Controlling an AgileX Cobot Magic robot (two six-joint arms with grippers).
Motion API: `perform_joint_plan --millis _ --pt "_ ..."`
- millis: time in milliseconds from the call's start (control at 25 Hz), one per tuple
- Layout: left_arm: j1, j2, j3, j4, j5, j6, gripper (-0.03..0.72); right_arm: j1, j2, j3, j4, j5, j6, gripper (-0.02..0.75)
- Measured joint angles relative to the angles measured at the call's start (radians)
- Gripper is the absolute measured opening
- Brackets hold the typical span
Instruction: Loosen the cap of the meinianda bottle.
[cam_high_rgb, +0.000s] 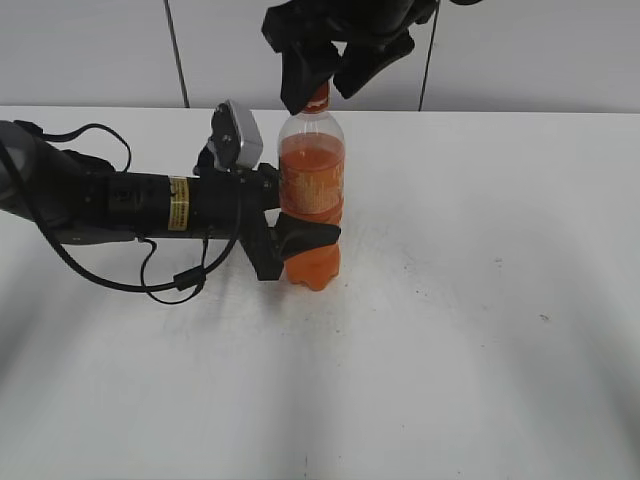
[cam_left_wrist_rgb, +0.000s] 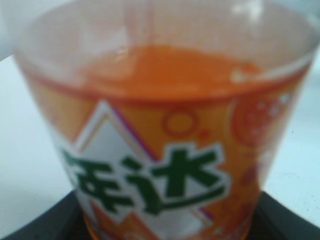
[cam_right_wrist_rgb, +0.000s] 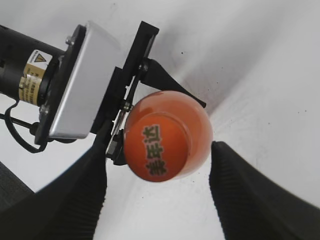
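The meinianda bottle (cam_high_rgb: 312, 180) stands upright on the white table, with orange liquid and an orange-yellow label. My left gripper (cam_high_rgb: 300, 245) is shut on its lower body from the left. In the left wrist view the label (cam_left_wrist_rgb: 165, 150) fills the frame, with the dark jaws (cam_left_wrist_rgb: 165, 231) at the bottom corners. The orange cap (cam_high_rgb: 318, 98) is on the neck. My right gripper (cam_high_rgb: 322, 95) hangs over it, open. In the right wrist view the cap (cam_right_wrist_rgb: 156, 146), with dark-green characters on top, lies between the two fingers (cam_right_wrist_rgb: 160, 200), apart from both.
The left arm (cam_high_rgb: 130, 200), with its cables, lies across the table's left half. Its silver wrist camera (cam_right_wrist_rgb: 80, 85) sits close to the bottle's left. The white table (cam_high_rgb: 480, 300) ends at a grey panelled wall (cam_high_rgb: 520, 50) behind.
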Motion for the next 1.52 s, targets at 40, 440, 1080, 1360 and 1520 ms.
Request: perform_joint_plan --millis 40,440,1080,1360,1520 --pt "0.0 0.0 0.0 0.0 0.0 0.0 0.418 0.0 0.0 -0.005 0.002 0.0 -0.001 0.482" --pt "0.0 0.0 0.0 0.0 0.001 0.0 0.418 0.0 0.0 -0.034 -0.003 0.0 -0.001 0.439" --pt "0.0 0.0 0.0 0.0 0.0 -0.001 0.418 0.0 0.0 -0.008 -0.002 0.0 -0.028 0.43" --pt "0.0 0.0 0.0 0.0 0.0 -0.001 0.418 0.0 0.0 -0.008 0.02 0.0 -0.056 0.43" --pt "0.0 0.0 0.0 0.0 0.0 -0.001 0.418 0.0 0.0 -0.008 0.022 0.0 -0.058 0.414"
